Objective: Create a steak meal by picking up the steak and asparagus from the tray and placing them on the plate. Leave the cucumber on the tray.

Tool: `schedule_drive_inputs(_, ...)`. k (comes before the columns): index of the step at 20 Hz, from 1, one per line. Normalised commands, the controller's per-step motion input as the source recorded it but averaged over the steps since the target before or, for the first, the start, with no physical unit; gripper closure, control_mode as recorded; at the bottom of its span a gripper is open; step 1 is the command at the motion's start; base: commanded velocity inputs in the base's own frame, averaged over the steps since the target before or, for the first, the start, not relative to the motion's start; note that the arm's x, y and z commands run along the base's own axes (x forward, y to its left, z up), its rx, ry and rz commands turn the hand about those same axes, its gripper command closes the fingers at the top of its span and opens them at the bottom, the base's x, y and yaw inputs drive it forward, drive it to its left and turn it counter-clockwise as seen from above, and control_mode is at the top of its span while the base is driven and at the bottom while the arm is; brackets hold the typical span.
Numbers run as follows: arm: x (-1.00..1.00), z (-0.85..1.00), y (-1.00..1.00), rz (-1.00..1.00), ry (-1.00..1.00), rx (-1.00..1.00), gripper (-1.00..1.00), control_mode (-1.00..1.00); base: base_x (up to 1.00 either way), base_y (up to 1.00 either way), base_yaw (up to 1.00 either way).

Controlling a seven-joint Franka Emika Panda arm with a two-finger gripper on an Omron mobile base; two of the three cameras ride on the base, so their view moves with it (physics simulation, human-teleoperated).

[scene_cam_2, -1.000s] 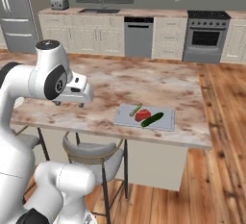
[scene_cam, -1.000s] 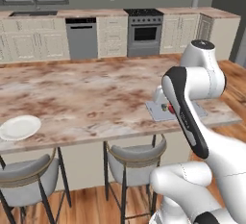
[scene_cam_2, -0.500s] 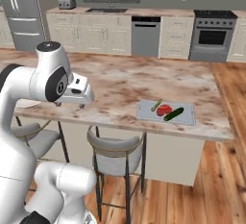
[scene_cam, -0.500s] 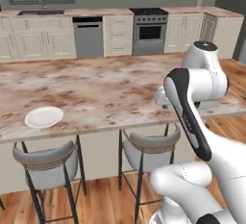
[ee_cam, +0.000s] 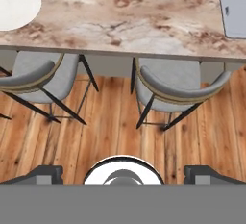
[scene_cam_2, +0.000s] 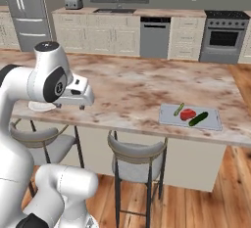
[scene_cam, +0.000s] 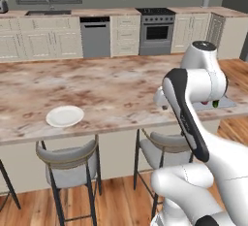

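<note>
While the arm stays folded high over the near edge of the table (scene_cam: 97, 89), nothing has been picked yet, by my reading. In the left base view the plate (scene_cam: 65, 116) sits alone near the front edge, toward the left end of the marbled brown top. The tray (scene_cam: 226, 104) peeks out behind the arm's upper link at the right end, with a dark green bit and a red speck on it too small to name. Two grey stools stand under the front edge on a wooden floor; cream cabinets, a dishwasher and a steel range line the far wall.

In the right base view the tray (scene_cam_2: 190, 117) lies near the front right corner. On it the steak (scene_cam_2: 187, 115) sits in the middle, the asparagus (scene_cam_2: 179, 109) just beside it toward the left, and the cucumber (scene_cam_2: 198, 119) just beside it toward the right. The plate (scene_cam_2: 39, 107) is half hidden behind the arm, well apart from the tray. A fridge and a toaster show at the back left.

In the hand view the claw (ee_cam: 123, 172) looks down past the table's front edge at the stools, its tips standing wide apart and empty. The plate (ee_cam: 17, 6) is at one top corner, the tray (ee_cam: 235, 14) at the other.

The risk, as I judge it: the three foods crowd together, so a reach for the steak could nudge or catch the cucumber. The long carry to the plate could also let the thin stalk slip.
</note>
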Motion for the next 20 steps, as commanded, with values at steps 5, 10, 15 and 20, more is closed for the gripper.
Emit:
schedule_drive_inputs(5,0.0,0.0,0.0,0.0,0.0,0.0,-1.0,1.0,0.45,0.0,0.0)
schedule_drive_inputs(10,0.0,0.0,0.0,0.0,0.0,0.0,-1.0,1.0,0.53,0.0,0.0)
schedule_drive_inputs(15,0.0,0.0,0.0,0.0,0.0,0.0,-1.0,1.0,0.44,0.0,0.0)
schedule_drive_inputs(20,0.0,0.0,0.0,0.0,0.0,0.0,-1.0,1.0,0.4,0.0,0.0)
